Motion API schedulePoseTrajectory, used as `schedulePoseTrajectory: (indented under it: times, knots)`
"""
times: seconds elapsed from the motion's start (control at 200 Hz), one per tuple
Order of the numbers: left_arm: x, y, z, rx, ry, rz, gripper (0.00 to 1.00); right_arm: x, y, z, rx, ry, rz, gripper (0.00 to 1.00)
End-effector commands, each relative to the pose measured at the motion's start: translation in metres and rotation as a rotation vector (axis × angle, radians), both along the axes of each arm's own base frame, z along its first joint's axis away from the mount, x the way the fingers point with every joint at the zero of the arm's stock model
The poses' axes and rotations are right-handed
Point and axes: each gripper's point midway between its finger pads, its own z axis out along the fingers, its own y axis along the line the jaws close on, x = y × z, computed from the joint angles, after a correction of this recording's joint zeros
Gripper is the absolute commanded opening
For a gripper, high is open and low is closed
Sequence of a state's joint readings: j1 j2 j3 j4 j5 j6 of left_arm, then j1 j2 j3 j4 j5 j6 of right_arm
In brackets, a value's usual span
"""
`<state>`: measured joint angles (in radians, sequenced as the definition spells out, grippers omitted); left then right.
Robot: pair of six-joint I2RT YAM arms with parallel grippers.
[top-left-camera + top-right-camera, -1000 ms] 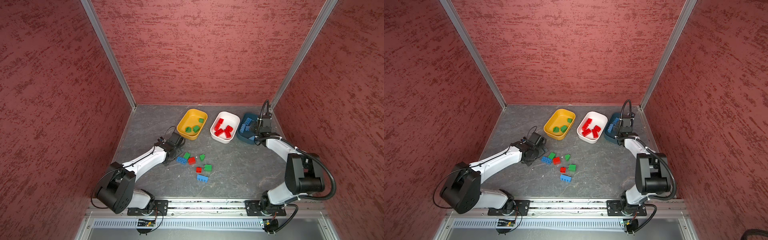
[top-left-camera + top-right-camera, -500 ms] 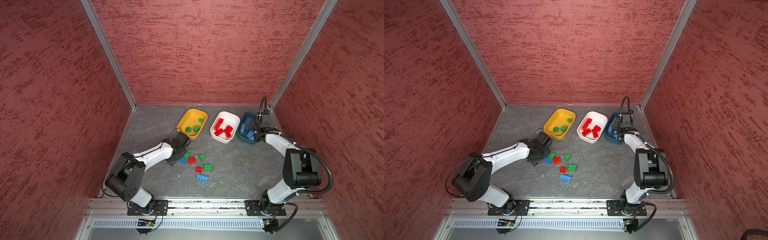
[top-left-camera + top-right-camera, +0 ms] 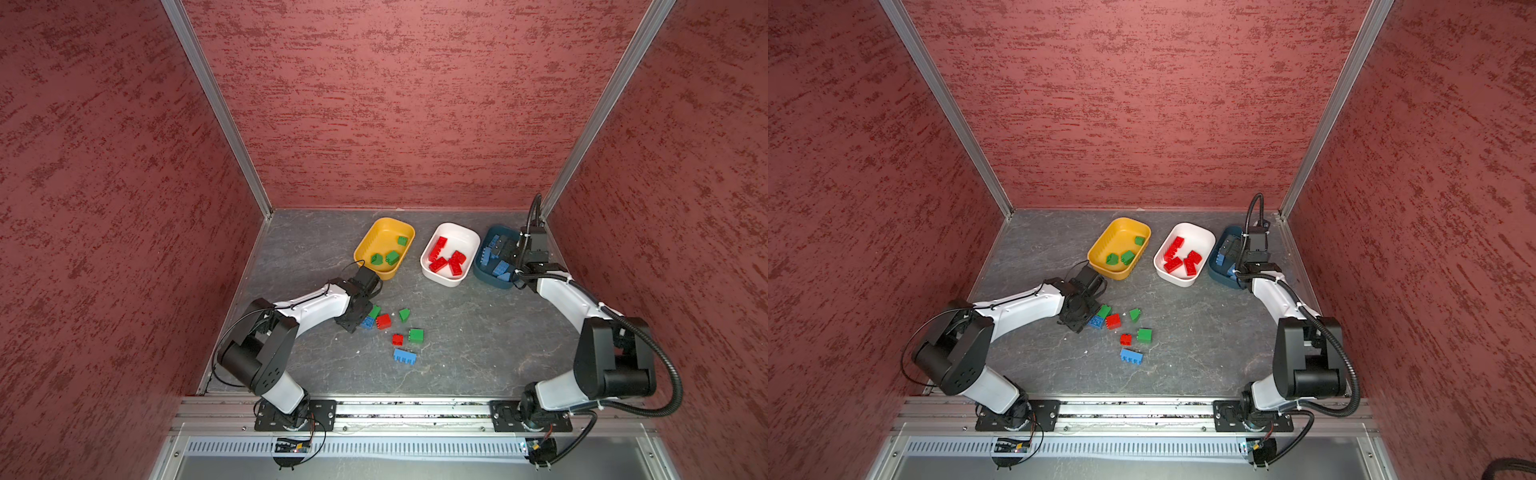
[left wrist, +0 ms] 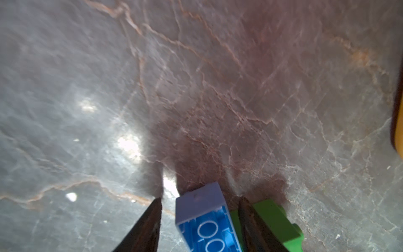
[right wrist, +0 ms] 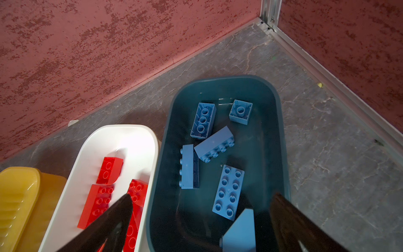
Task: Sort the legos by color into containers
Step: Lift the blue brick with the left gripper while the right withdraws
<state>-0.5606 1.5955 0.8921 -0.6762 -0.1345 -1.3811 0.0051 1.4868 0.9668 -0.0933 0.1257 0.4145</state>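
Left gripper point(image 4: 201, 199) straddles the blue brick point(image 4: 209, 227), jaws not yet clamped, green brick point(image 4: 272, 220) just outside one finger. Right gripper point(image 5: 201, 195) hangs spread wide, holding nothing, above the teal tub point(image 5: 281, 131); blue bricks point(image 5: 229, 192) lie beneath.

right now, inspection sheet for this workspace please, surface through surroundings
surface: grey marbled table, a few pale specks
job's things: yellow tub holds three green bricks; white tub red bricks; teal tub blue bricks; seven loose bricks on the table: three green, two red, two blue
clutter: nothing seen
grippers: left gripper open, low over the table, astride a loose blue brick, gap on one side; right gripper open above the teal tub, holding nothing
cables: thin black loop by the left arm; thick black hose along the right arm
surroundings: red textured walls, metal corner posts, metal rail in front
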Motion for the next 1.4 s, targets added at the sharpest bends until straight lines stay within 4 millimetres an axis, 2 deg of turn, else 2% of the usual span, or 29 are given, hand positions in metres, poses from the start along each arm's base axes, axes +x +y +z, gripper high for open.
schedulePoseTrajectory:
  times: [0.0,0.01,0.035,0.376,0.471,0.581,0.676,0.761,0.882,0.992,1.122,1.217,1.242,1.393]
  knots:
    - [-0.002,-0.007,-0.009,-0.029,0.02,0.01,0.54,0.001,0.003,0.013,0.005,-0.053,0.006,0.99]
    - [-0.002,-0.007,-0.009,-0.03,0.021,0.009,0.54,-0.001,0.003,0.021,0.004,-0.073,0.003,0.99]
    - [-0.002,-0.008,-0.01,-0.034,0.025,0.008,0.52,-0.002,0.003,0.025,0.002,-0.082,0.004,0.99]
    - [0.005,-0.017,-0.014,-0.067,-0.013,-0.023,0.36,-0.009,0.006,0.036,-0.004,-0.11,0.01,0.99]
    - [0.007,-0.016,-0.012,-0.073,-0.037,-0.028,0.29,-0.012,0.001,0.041,-0.006,-0.128,-0.03,0.99]
    - [0.011,-0.013,-0.003,-0.076,-0.087,-0.032,0.24,-0.012,0.0,0.05,0.013,-0.17,-0.055,0.99]
    - [0.018,-0.007,0.013,-0.062,-0.157,-0.031,0.23,-0.012,0.009,0.06,0.036,-0.214,-0.034,0.98]
    - [0.027,-0.003,0.032,-0.051,-0.232,-0.047,0.22,-0.012,0.021,0.073,-0.014,-0.257,-0.018,0.98]
    - [0.04,0.004,0.062,-0.021,-0.316,-0.058,0.21,-0.009,0.049,0.082,-0.003,-0.296,0.063,0.99]
    - [0.063,-0.004,0.088,-0.071,-0.408,-0.087,0.21,-0.004,0.089,0.082,0.075,-0.298,0.193,0.99]
    - [0.096,-0.029,0.126,-0.135,-0.525,-0.175,0.22,-0.002,0.157,0.084,0.051,-0.286,0.463,0.98]
    - [0.118,-0.052,0.153,-0.178,-0.597,-0.262,0.22,-0.013,0.207,0.087,0.034,-0.278,0.687,0.99]
    - [0.123,-0.059,0.159,-0.191,-0.611,-0.286,0.21,-0.013,0.22,0.078,0.041,-0.253,0.74,0.98]
    - [0.147,-0.089,0.185,-0.261,-0.684,-0.379,0.21,-0.029,0.276,0.074,0.133,-0.23,0.946,0.98]
